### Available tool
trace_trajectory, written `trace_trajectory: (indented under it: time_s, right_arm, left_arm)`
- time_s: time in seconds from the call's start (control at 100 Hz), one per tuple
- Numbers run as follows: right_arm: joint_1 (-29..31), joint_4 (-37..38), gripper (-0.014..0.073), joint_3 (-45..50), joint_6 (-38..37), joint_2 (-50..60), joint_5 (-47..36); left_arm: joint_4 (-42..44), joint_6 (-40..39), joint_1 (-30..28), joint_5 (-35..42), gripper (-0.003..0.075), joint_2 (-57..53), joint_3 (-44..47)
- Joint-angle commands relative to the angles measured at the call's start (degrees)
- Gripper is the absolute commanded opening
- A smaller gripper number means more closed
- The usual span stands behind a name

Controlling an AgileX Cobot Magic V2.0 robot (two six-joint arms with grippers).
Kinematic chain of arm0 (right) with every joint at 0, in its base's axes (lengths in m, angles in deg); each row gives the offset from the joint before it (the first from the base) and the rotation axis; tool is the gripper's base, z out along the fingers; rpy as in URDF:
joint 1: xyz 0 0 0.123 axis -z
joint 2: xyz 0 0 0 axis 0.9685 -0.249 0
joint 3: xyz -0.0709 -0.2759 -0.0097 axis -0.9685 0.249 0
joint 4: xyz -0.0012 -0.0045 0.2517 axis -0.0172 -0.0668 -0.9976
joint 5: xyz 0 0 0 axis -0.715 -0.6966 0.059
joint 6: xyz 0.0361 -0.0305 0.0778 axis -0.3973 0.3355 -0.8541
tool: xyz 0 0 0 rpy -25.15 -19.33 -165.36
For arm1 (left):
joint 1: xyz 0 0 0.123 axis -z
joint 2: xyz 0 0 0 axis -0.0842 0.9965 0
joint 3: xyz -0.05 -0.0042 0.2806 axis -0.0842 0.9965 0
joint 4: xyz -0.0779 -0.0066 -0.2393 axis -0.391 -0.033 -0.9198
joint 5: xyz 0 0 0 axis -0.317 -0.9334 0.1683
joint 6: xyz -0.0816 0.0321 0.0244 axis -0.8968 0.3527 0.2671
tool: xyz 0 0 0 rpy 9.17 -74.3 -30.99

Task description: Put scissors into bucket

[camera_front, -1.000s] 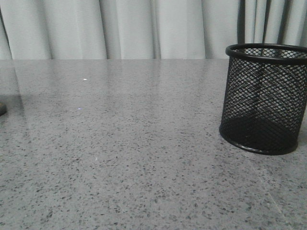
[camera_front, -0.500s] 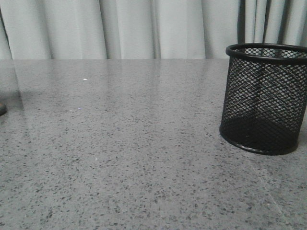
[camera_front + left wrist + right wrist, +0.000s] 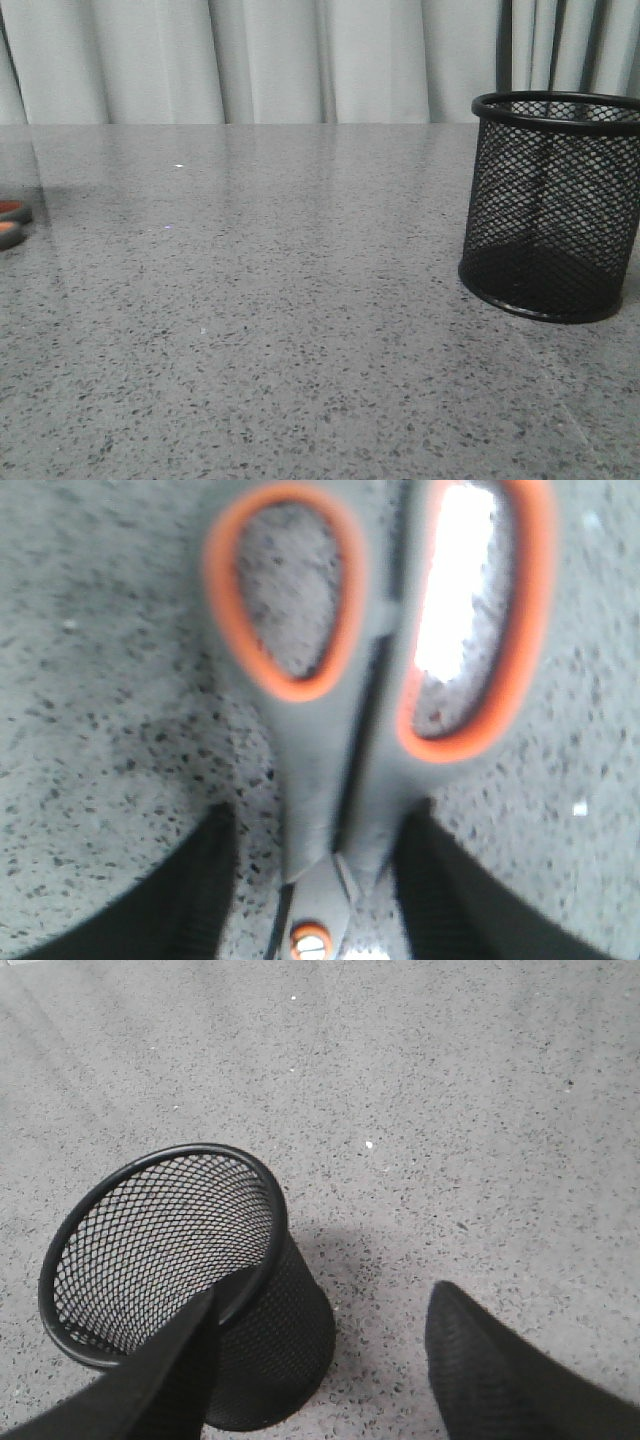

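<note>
Grey speckled table (image 3: 110, 730); scissors (image 3: 340, 740) grey, orange-lined handles.

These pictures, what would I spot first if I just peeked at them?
Probably the bright orange loops of the scissors, filling the left wrist view between the left gripper's dark fingers; in the front view they just peek in at the table's far left edge. Next, the black mesh bucket, standing upright on the right, with the open right gripper above it.

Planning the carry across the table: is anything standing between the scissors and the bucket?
Nothing visible does. The scissors show at the table's far left edge, the bucket stands upright at the right, with only bare tabletop between them.
</note>
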Motion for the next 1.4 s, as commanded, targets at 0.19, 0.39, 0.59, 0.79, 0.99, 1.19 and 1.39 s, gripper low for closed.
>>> trace_trajectory:
  time_s: [0.19,0.39,0.59,0.79,0.99,1.19,1.39]
  right_arm:
    - [-0.07,0.36,0.0405,-1.54,0.70,-0.05,-3.59]
    - [-0.07,0.22,0.0405,-1.54,0.70,-0.05,-3.11]
    - [-0.90,-4.82,0.0405,-2.86,0.70,-0.05,-2.12]
    - [-7.31,-10.78,0.0405,-8.74,0.84,-0.05,-2.63]
    - [-14.74,-13.46,0.0408,-18.35,0.84,-2.92,-3.69]
    - [-17.38,-14.02,0.0408,-24.51,0.84,-7.91,-2.67]
    - [-18.88,-20.04,0.0407,-26.04,0.84,-13.05,-1.73]
  left_arm:
    - [-6.27,-8.37,0.15,-1.18,-0.0020,-1.58,-0.31]
    - [-10.64,-8.37,0.15,0.84,-0.0021,-5.94,-0.44]
    - [-21.42,-8.37,1.31,7.93,-0.0021,-12.74,-1.34]
    - [-24.42,-7.35,13.05,15.42,-0.0021,-19.86,-3.53]
    - [-24.42,-7.35,28.45,22.08,-0.0021,-23.52,-3.94]
    - [-24.42,-7.35,39.62,25.61,-0.0021,-24.72,-3.94]
    - [-24.42,-7.35,46.19,32.01,-0.0021,-25.48,-3.94]
